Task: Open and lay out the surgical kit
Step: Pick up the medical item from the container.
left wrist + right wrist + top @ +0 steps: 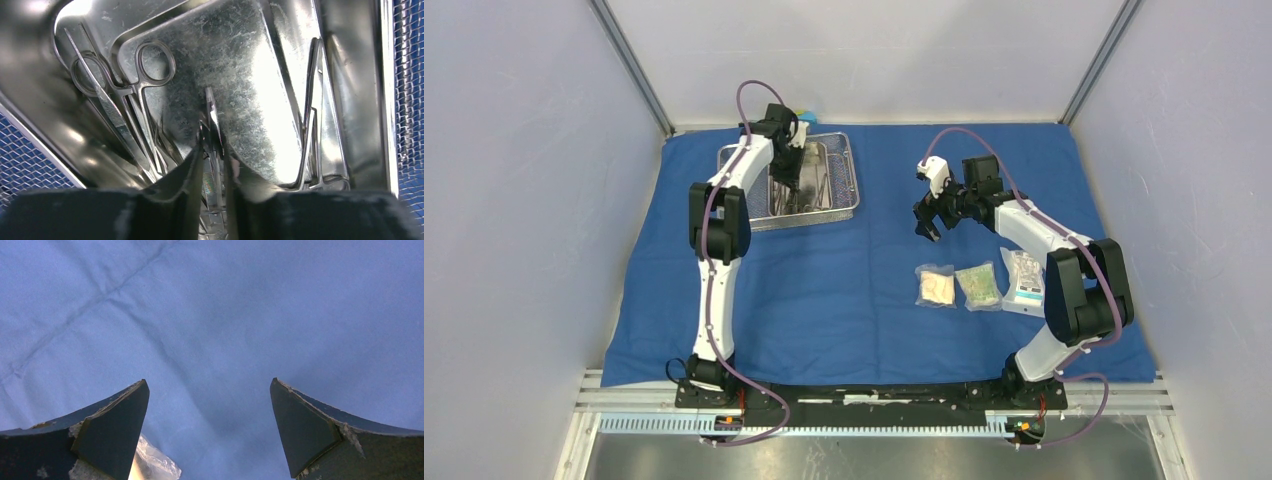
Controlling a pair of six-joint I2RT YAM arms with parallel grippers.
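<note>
Now the long white left arm stretches from its base at 7 o'clock up to 11 o'clock, with its elbow lifted and its wrist tipped down. The left claw dips into the small shiny steel pan. This pan sits inside the wire-mesh steel tray. Up close, the two dark fingers are closing around a slim metal tool that stands between them. More thin tools with ring handles lie along the pan's wall at 10 o'clock from the claw. The pan's walls are close on both sides of it.

The right arm folds up from its base at 5 o'clock, and its elbow sticks out toward 3 o'clock. The right claw hangs just past the middle, toward 2 o'clock. It points down at the big blue cloth that covers the desk, and it is spread wide with nothing in it.

Three small clear packets lie in a row at 4 o'clock, just below the right claw. The last one is tucked beside the right elbow. The tray's far edge sits near the cloth's far edge. From the middle round to 8 o'clock the cloth is bare and wide.
</note>
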